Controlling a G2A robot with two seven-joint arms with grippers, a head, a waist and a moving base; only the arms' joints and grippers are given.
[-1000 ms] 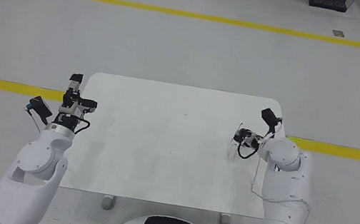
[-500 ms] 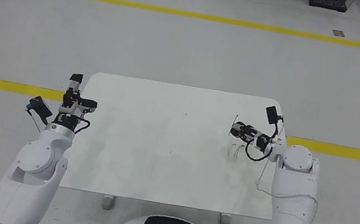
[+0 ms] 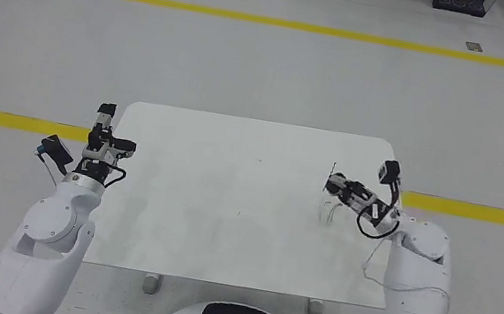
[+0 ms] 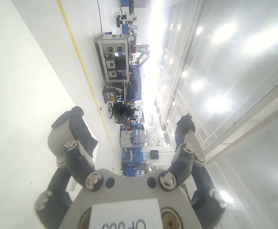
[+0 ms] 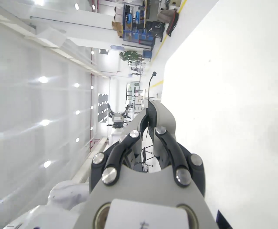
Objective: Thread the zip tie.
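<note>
Zip tie (image 5: 149, 91): thin and black, pinched in the right pincer (image 5: 148, 107). Its small head pokes out past the tips, up over the right side of the worktop (image 3: 224, 203).
Right pincer: pressed together on the tie.
Left pincer (image 4: 130, 124): wide apart, holding nothing, by the left edge of the worktop.
Change: in 1 second the right arm swung its elbow out and turned its wrist. The tie stayed near the same spot. The left arm did not move.
Meaning: I think the tie is picked up but not looped yet. Its 2 ends must still meet.
</note>
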